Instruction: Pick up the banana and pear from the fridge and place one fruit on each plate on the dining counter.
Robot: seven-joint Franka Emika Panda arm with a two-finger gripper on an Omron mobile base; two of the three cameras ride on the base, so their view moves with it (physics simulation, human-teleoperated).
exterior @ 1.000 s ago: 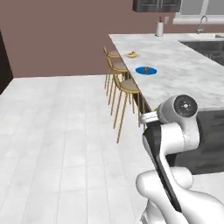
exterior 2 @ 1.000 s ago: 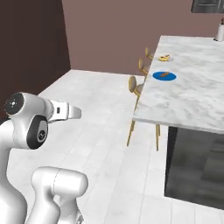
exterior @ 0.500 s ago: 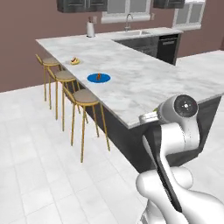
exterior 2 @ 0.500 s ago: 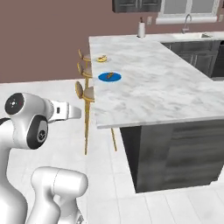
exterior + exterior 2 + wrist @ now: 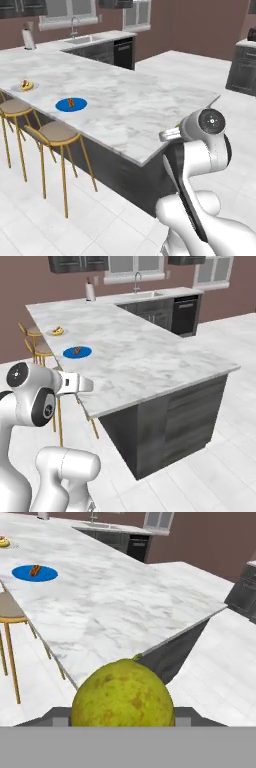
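**Pear carried near the worktop**

The tool (image 5: 122, 722) gripped the pear (image 5: 122, 697), off the corner of the marble worktop (image 5: 115, 597). The banana (image 5: 26, 85) lay on the pale plate (image 5: 26, 88); the blue plate (image 5: 71, 104) held a hot dog (image 5: 72, 102).

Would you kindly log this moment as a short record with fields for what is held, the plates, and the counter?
held: pear, yellow-green, between the jaws of the gripper
blue plate: on the dining counter, holds a small brown-and-red item
pale plate: further along the same side, holds the banana
dining counter: white marble, dark base
stools: gold-legged, along the counter's edge near the plates
sink: at the far end, by the windows
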